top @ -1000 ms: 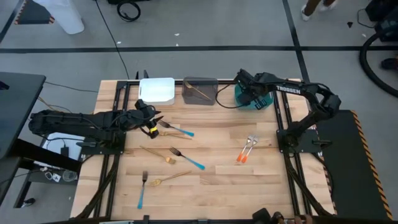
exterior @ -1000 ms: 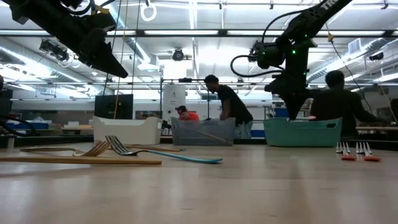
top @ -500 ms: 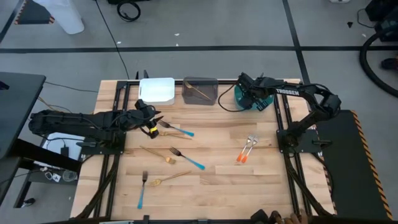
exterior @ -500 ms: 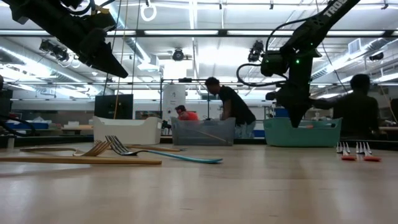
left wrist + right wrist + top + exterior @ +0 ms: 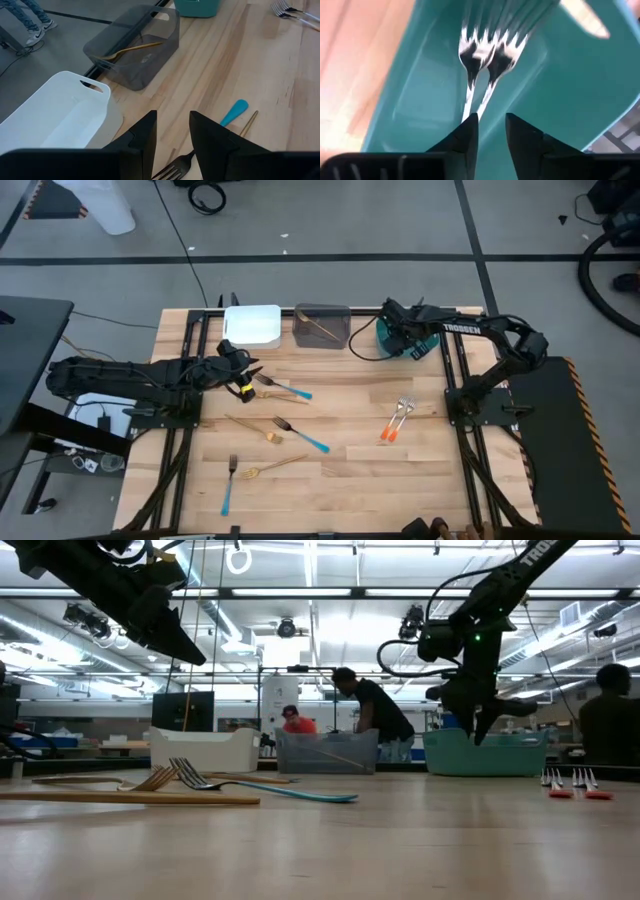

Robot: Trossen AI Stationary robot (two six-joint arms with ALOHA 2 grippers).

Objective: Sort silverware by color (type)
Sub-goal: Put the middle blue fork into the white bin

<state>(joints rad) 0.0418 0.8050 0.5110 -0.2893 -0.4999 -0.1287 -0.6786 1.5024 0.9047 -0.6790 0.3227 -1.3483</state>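
Positioned over the teal bin [image 5: 415,105] at the table's far edge: right gripper [image 5: 491,117], fingers parted, apparently to drop two silver forks [image 5: 482,60], seen just past its tips inside the bin. Parked open near the white bin [image 5: 252,325]: left gripper [image 5: 172,117]. Noted mid-table, unsorted: orange-handled forks [image 5: 397,420]. No obstruction seen.

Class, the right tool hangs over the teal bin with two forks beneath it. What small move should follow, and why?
Probably lift the right tool straight up, clear of the teal plastic bin: its fingers stand apart, and the two silver forks show blurred inside the bin, apparently already let go.
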